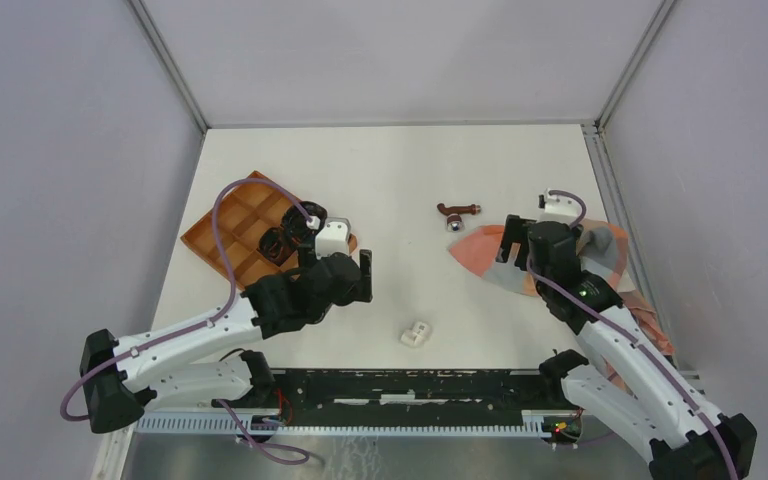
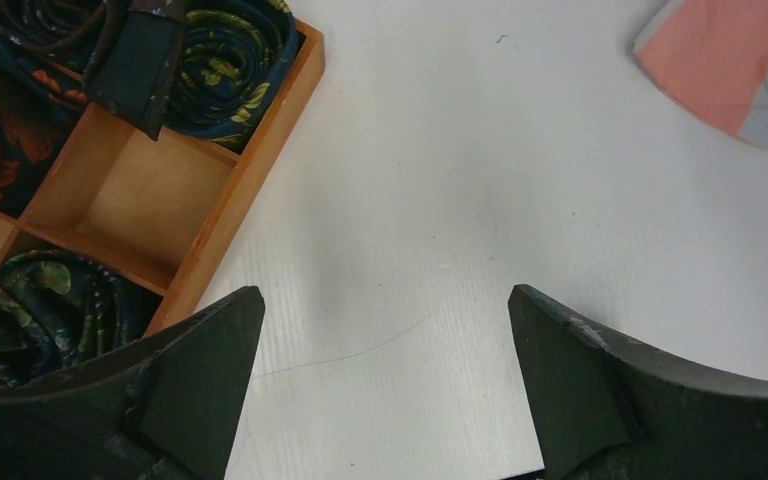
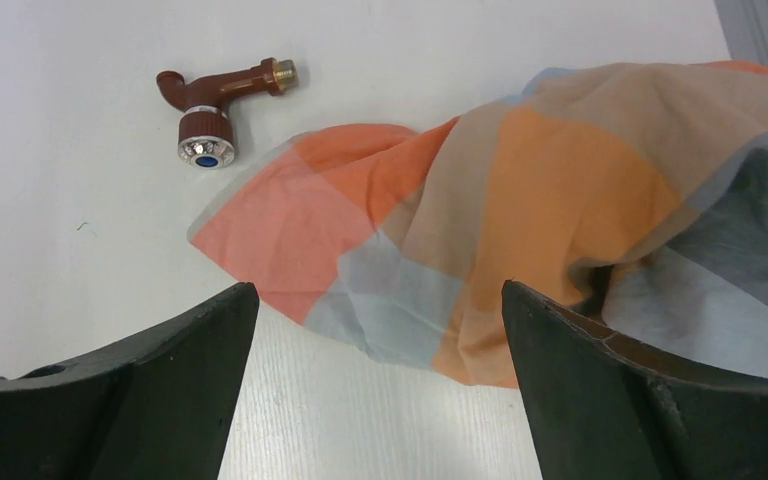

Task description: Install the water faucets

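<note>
Left fingers (image 2: pixel 185 385) and right fingers (image 3: pixel 150 385) gape wide, empty; faucet (image 3: pixel 222 100) lies on table (image 3: pixel 60 250) just left of cloth (image 3: pixel 520 200), beyond right fingers, so straddle its brown stem, avoid snagging cloth.

White table (image 1: pixel 400 170), matte, evenly lit. Pale grey walls (image 1: pixel 380 60) close it in behind, left and right. Metal frame posts (image 1: pixel 167 62) rise from the table's two far corners.

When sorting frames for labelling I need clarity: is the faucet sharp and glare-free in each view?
Right wrist: faucet sharp, soft shadow, no glare. Top external: evenly lit, faucet small but distinct. Left wrist: faucet absent; tray crisp.
</note>
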`<state>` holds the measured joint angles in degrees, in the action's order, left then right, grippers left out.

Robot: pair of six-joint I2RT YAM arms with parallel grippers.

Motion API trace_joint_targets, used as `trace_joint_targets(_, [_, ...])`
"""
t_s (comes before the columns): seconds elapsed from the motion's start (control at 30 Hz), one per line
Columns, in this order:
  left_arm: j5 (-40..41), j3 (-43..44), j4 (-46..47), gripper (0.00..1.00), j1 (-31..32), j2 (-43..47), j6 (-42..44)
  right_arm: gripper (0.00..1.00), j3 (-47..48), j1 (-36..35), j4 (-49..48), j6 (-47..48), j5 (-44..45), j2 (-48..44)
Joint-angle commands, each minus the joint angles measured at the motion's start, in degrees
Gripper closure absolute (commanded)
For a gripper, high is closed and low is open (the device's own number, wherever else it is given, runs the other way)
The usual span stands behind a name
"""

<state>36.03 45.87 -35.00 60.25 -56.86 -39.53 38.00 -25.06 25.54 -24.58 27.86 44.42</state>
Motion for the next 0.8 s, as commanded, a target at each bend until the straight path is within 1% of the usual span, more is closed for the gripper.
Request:
trace_joint_targets(0.0, [-1.1, -0.9, 5.1, 0.0, 0.1, 0.5, -2.7, 0.02, 1.5, 0.1, -4.8, 1.3, -4.1, 2.6])
trace_joint_targets(0.03, [-0.7, -1.0, 5.2, 0.0, 0.1, 0.7, -2.7, 0.02, 1.3, 0.0, -5.4, 2.2, -5.6, 3.1])
trace_joint_targets(0.1, [1.7, -1.1, 3.8, 0.0, 0.1, 1.7, -6.5, 0.02, 0.4, 0.1, -7.4, 4.7, -10.7, 3.9])
trace_joint_targets(0.2, [-0.6, -4.0, 7.2, 0.0, -0.2, 3.4, -6.1, 0.02, -1.0, -0.4, -10.6, 6.3, -17.9, 4.9])
trace_joint_targets(0.23, [-1.4, -4.4, 7.7, 0.0, -0.3, 3.5, -6.0, 0.02, -1.0, -1.1, -10.7, 6.3, -19.1, 5.5])
trace_joint_targets(0.37, [-4.2, -4.2, 7.9, 0.0, -0.6, 2.1, -5.5, 0.02, -2.4, -6.9, -10.3, 5.3, -19.3, 7.1])
trace_joint_targets(0.47, [-4.5, -4.2, 8.0, 0.0, -0.8, 1.4, -6.6, 0.02, -4.7, -13.0, -9.9, 4.0, -18.5, 7.5])
trace_joint_targets(0.6, [-6.7, -8.1, 13.5, 0.0, -1.2, 3.0, -10.6, 0.02, -7.6, -21.1, -7.7, 1.0, -16.2, 8.5])
trace_joint_targets(0.67, [-7.2, -8.9, 14.5, 0.0, -1.7, 2.6, -11.3, 0.02, -9.2, -24.3, -8.3, 0.1, -18.2, 8.9])
trace_joint_targets(0.73, [-7.9, -8.5, 14.4, 0.0, -2.5, 1.6, -10.9, 0.02, -10.3, -27.1, -9.7, 0.6, -21.8, 9.9])
trace_joint_targets(0.77, [-8.5, -8.1, 14.4, 0.0, -2.8, 1.0, -10.2, 0.03, -10.4, -28.9, -9.8, 0.6, -22.1, 10.4])
